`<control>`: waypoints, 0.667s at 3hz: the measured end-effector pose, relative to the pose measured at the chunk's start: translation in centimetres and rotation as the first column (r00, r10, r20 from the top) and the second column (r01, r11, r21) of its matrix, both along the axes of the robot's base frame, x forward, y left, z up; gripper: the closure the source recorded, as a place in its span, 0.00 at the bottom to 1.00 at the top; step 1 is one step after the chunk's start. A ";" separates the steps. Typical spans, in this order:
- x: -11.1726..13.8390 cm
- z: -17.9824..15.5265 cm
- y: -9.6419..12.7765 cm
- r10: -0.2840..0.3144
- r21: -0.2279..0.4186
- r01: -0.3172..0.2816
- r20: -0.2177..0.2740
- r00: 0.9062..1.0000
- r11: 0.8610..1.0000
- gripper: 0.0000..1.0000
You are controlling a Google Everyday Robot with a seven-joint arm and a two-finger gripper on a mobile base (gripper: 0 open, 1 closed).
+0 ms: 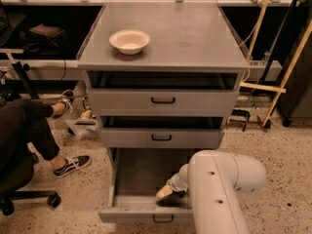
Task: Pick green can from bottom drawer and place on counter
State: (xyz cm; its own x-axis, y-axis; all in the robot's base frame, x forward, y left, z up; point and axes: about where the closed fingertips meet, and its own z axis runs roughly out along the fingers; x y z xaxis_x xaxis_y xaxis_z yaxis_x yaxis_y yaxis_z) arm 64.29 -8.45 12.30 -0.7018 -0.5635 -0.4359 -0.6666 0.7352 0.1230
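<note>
The bottom drawer (141, 172) is pulled open below the two other grey drawers; its dark floor shows. My white arm reaches down into it from the lower right. My gripper (165, 191) is low inside the drawer, near its front wall and right of the middle. The green can does not show; it is either hidden by the arm and gripper or out of view. The counter (190, 38) is the flat grey top of the cabinet.
A white bowl (129, 40) stands on the counter's left part. A seated person's leg and shoe (70, 165) are on the floor left of the cabinet, with a chair base (29, 199). Wooden poles (282, 82) lean at the right.
</note>
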 end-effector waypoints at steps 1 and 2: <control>0.0 0.0 0.0 0.000 0.000 0.000 0.000 1.000 1.000 0.18; 0.0 0.0 0.0 0.000 0.000 0.000 0.000 1.000 1.000 0.42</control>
